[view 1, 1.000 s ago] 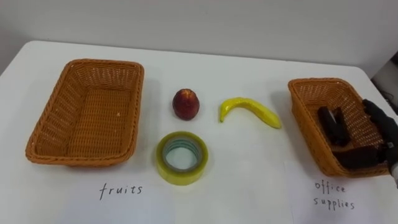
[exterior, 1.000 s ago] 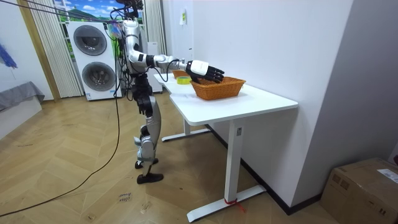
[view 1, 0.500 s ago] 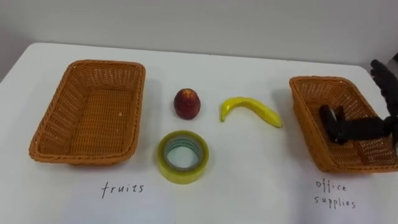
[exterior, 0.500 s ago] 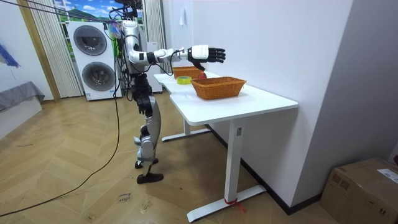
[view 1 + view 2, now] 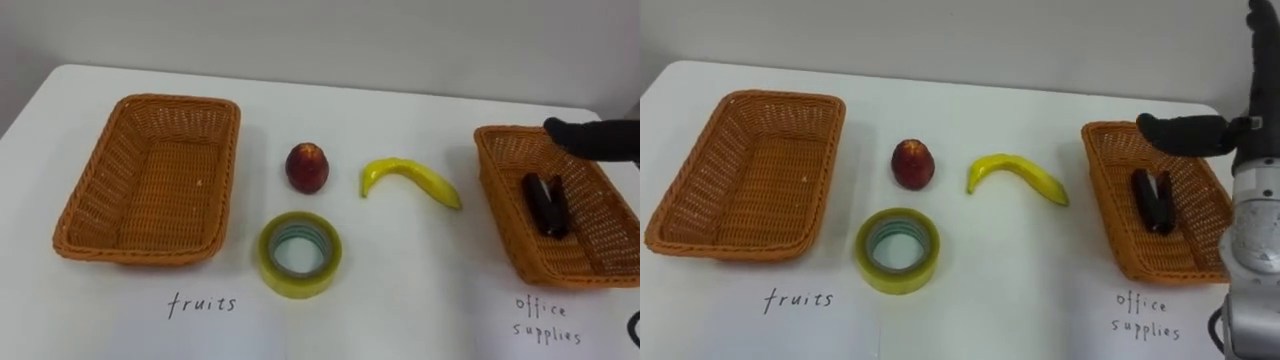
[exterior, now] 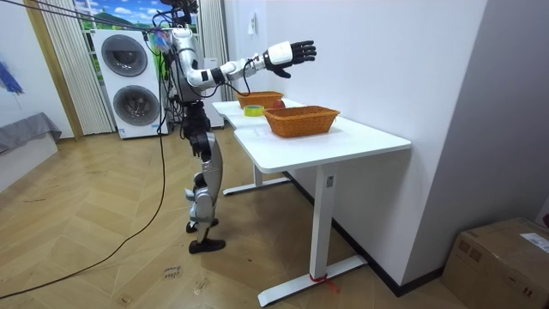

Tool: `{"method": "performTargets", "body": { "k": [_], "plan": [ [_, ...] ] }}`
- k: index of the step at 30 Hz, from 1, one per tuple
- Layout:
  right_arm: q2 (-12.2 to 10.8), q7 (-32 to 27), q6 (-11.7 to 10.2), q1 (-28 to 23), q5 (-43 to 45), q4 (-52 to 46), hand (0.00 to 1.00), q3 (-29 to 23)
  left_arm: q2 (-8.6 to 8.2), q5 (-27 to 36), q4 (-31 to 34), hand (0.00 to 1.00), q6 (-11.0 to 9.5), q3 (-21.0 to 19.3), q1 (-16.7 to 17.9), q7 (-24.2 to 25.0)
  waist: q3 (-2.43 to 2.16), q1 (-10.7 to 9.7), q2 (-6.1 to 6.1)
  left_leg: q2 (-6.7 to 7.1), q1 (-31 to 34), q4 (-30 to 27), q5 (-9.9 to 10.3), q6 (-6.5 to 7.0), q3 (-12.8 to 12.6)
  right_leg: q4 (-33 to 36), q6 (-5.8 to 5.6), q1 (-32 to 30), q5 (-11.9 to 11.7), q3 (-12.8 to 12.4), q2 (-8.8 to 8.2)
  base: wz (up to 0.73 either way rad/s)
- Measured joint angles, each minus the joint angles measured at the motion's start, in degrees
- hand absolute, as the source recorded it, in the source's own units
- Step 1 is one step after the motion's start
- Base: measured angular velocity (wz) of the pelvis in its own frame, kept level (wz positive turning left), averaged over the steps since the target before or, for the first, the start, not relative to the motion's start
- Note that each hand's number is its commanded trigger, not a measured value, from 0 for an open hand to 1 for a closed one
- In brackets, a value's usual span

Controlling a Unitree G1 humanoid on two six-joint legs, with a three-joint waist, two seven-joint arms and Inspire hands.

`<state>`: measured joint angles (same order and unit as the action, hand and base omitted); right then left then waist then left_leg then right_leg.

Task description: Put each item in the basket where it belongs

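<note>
A red apple (image 5: 308, 167), a yellow banana (image 5: 410, 180) and a roll of yellow tape (image 5: 299, 253) lie on the white table between two wicker baskets. The left basket (image 5: 226, 175) holds nothing. In the right basket (image 5: 497, 200) lies a black office item (image 5: 545, 205). My right hand (image 5: 1200, 133) hovers above that basket's far edge, open and empty, with its fingers pointing forward and its thumb stretched to the left. In the room view the right hand (image 6: 290, 54) is raised well above the table.
A handwritten label (image 5: 203, 303) sits on the table in front of the left basket, and another label (image 5: 545, 318) sits in front of the right one. The white table (image 5: 400, 290) has bare room along its front edge. A wall runs behind it.
My right hand has lifted up out of the right basket and turned its fingers up to nearly level. The black item stays in the basket. The fruit and tape have not moved.
</note>
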<state>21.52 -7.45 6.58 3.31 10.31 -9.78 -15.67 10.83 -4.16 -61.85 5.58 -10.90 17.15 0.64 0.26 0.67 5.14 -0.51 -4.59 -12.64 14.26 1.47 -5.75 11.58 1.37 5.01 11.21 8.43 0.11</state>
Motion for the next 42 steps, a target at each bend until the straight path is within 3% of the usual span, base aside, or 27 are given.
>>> {"method": "performTargets", "body": {
  "k": [10, 15, 20, 25, 27, 28, 34, 38, 42],
  "plan": [
    [-0.96, 2.6, -0.46, 0.1, -0.88, -2.98, 0.0, 7.89, -0.08, -0.18, 1.17, 0.0, 0.26, 2.2, -1.39, 0.27, -0.28, 1.96, -1.6, -0.01, 1.22, -0.99, -0.06, 0.08, 1.7, 0.13, 0.0, 0.23, 0.0, 2.49, -0.75, 0.1],
    [-1.03, 2.67, -0.47, 0.09, -1.58, -2.86, 0.0, 11.59, 0.06, -0.3, 0.38, 0.0, 0.26, 4.94, -1.03, 0.02, -0.15, 3.12, -1.37, 0.29, 1.05, -0.97, -0.14, 0.21, 2.69, 0.08, -0.01, 0.77, 0.01, 3.12, -0.73, 0.08],
    [-1.6, 2.91, -1.13, 0.0, -4.57, 0.29, 0.0, 16.66, -0.16, -0.3, -0.02, 0.0, 0.28, 7.78, -0.41, 0.09, 0.35, 4.2, -0.47, 0.29, 1.16, -1.09, -0.14, 0.21, 2.96, 0.01, -0.02, 0.84, 0.01, 3.45, -0.76, 0.01],
    [-3.5, 3.4, -1.99, -0.58, -4.96, 3.9, 0.0, 17.39, -0.13, -0.23, 0.03, 0.0, 0.37, 7.74, -0.04, 1.15, 0.2, 4.42, -0.45, 0.4, 2.01, -1.34, -0.17, 0.27, 3.48, -0.37, -0.09, 0.6, -0.04, 4.24, -0.78, 0.07],
    [-4.1, 3.41, -1.93, -1.33, -4.96, 4.6, 0.0, 17.86, -0.12, -0.12, 0.04, 0.0, 0.61, 7.74, 0.55, 1.52, -0.32, 4.28, -0.64, 0.4, 2.49, -1.37, -0.18, 0.27, 3.42, -0.82, -0.11, 0.3, -0.07, 4.26, -0.75, 0.0],
    [-4.16, 3.42, -1.91, -2.01, -4.97, 4.6, 0.0, 18.26, -0.12, -0.11, 0.12, 0.0, 0.99, 7.78, 0.75, 1.96, -0.87, 4.22, -0.88, 0.38, 3.04, -1.51, -0.18, 0.27, 3.34, -0.79, -0.11, -0.19, -0.08, 4.22, -0.76, 0.0],
    [-4.43, 3.42, -1.91, -2.53, -5.21, 5.1, 0.0, 19.36, -0.08, -0.28, 1.47, 0.0, 1.46, 7.82, 0.2, 2.51, -0.77, 4.23, -2.03, 0.35, 3.53, -1.58, -0.18, 0.26, 3.37, -0.79, -0.1, -0.65, -0.08, 4.2, -0.95, 0.0],
    [-4.47, 3.28, -1.91, -2.53, -5.21, 5.76, 0.0, 19.43, -0.1, -0.33, 2.7, 0.0, 1.52, 7.81, 0.22, 2.34, -0.76, 4.28, -2.19, 0.36, 3.98, -1.6, -0.21, 0.26, 3.31, -0.75, -0.09, -1.08, -0.09, 4.27, -0.98, 0.0],
    [-4.51, 3.18, -1.91, -2.49, -5.61, 7.18, 0.0, 20.75, -0.1, 0.17, 4.12, 0.0, 1.58, 7.82, 0.2, 2.29, -0.45, 4.62, -2.39, 0.35, 4.08, -1.65, -0.21, 0.26, 3.3, -0.77, -0.1, -1.15, -0.09, 4.26, -1.0, 0.0]
  ]
}}
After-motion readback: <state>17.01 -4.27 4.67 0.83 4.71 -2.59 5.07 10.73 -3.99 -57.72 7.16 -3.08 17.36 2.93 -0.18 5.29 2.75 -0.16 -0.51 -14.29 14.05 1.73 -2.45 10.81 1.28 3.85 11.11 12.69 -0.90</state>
